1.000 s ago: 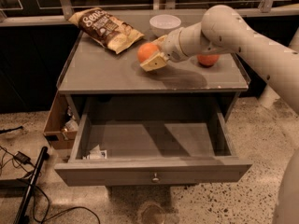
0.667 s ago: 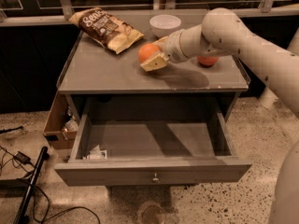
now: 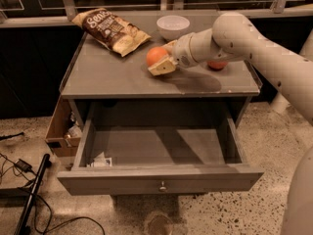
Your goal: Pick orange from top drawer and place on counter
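The orange (image 3: 156, 55) is held between the fingers of my gripper (image 3: 161, 58) just above the middle of the counter (image 3: 107, 77). My white arm reaches in from the right. The gripper is shut on the orange, with one tan finger (image 3: 162, 68) under it. The top drawer (image 3: 161, 180) stands pulled open below the counter, with a small metal knob on its front panel. Its grey inside holds only a small white packet (image 3: 101, 160) at the front left corner.
A chip bag (image 3: 110, 30) lies at the counter's back left. A white bowl (image 3: 172, 26) stands at the back centre. A redder fruit (image 3: 216, 64) sits behind my arm at the right. A cardboard box (image 3: 61, 129) and cables lie on the floor to the left.
The gripper with the orange has barely moved; it holds its place over the counter.
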Tool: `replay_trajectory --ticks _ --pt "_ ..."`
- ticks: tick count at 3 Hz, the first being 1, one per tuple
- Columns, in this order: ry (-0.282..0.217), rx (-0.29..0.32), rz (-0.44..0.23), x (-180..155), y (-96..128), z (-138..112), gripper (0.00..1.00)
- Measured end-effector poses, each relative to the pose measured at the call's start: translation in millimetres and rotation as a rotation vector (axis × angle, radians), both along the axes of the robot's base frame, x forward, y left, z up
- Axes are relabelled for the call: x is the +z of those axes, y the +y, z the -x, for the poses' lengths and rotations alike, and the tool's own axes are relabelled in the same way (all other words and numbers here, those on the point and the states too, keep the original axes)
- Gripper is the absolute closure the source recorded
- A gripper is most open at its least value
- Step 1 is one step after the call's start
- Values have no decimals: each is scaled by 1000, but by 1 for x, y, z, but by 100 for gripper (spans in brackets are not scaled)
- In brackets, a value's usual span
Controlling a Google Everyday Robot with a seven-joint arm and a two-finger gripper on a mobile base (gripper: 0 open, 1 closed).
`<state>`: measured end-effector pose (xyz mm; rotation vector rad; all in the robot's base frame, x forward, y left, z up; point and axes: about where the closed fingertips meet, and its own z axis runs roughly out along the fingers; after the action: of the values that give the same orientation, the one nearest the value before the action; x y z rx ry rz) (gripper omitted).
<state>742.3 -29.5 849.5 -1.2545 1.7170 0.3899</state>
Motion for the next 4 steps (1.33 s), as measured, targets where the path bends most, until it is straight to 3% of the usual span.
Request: replay_trajectory --ticks 1,4 --pt "0 0 0 0 0 0 81" --pt "0 0 0 0 0 0 11"
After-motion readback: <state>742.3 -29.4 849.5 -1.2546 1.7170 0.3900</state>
